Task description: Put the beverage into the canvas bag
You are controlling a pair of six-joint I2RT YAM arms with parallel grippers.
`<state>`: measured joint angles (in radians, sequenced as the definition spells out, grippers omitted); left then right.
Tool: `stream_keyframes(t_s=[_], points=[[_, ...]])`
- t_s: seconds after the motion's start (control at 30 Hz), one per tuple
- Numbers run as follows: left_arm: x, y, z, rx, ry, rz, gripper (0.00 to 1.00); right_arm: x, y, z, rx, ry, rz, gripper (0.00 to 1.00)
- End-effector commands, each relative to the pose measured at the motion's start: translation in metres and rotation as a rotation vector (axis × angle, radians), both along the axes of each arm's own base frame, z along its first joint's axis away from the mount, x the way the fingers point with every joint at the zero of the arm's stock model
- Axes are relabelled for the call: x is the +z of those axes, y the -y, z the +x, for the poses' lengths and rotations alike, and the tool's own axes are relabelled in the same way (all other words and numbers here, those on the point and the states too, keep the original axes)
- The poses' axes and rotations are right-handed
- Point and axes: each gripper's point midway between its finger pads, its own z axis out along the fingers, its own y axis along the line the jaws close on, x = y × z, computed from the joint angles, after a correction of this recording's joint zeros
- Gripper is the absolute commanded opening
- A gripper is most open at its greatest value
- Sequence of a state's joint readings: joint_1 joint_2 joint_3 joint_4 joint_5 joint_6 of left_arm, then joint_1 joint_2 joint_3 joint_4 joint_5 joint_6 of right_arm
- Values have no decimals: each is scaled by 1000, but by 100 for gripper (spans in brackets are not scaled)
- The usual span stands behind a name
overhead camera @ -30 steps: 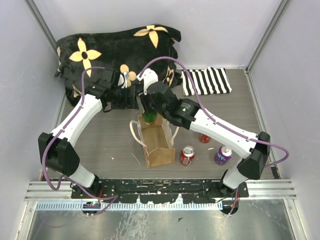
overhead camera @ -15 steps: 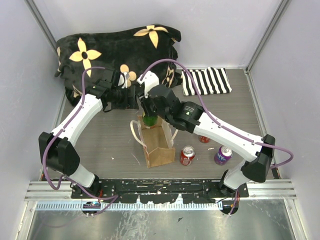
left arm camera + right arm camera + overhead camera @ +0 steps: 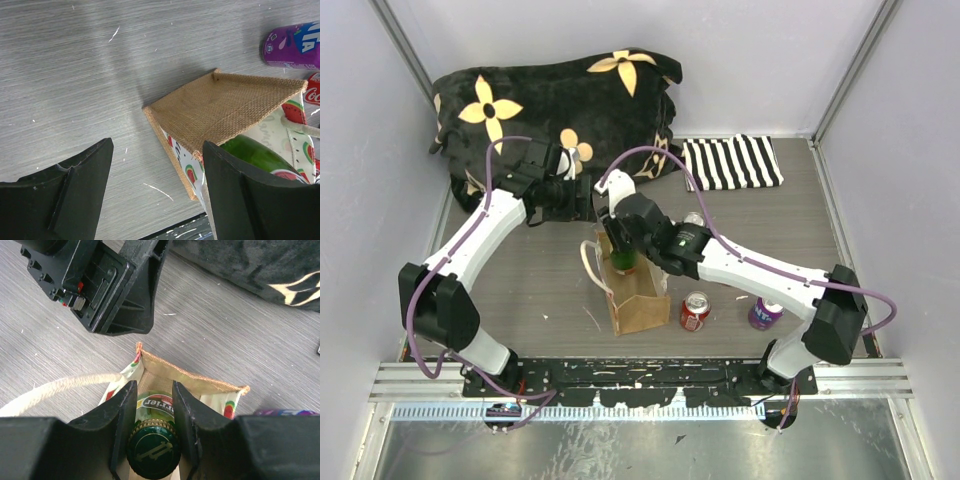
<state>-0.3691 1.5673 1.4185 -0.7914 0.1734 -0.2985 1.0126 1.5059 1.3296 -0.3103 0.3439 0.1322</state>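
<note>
Now the bottle (image 3: 623,262) sits deeper in the bag (image 3: 642,312).

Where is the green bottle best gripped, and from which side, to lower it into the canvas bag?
Grip the green bottle by its neck, under the cap, at a slant from above, as the right end effector does: it stands upright, its body between the canvas bag's narrow walls.

Pretty standard look here: white-shelled left arm (image 3: 480,232) and white-shelled right arm (image 3: 765,268), both with chunky black joints. A thin purple cable (image 3: 417,300) loops along each one. The matte black plastic left tool (image 3: 155,200) and matching right tool (image 3: 154,412) have broad, flat fingers. Bases share a scuffed black mounting plate (image 3: 640,374).
</note>
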Motion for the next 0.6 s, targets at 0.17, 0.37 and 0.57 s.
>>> stream_keyframes(t_s=[0.17,0.37,0.57], points=[[-9,-5,-7,-15,-11,19,79,44,-40,21,16,162,254,1],[-17,-7,-13,-17,-29,21,79,16,-40,25,-2,156,235,1],[-19,-5,-14,-24,-35,12,79,-1,-38,28,-21,155,221,1]])
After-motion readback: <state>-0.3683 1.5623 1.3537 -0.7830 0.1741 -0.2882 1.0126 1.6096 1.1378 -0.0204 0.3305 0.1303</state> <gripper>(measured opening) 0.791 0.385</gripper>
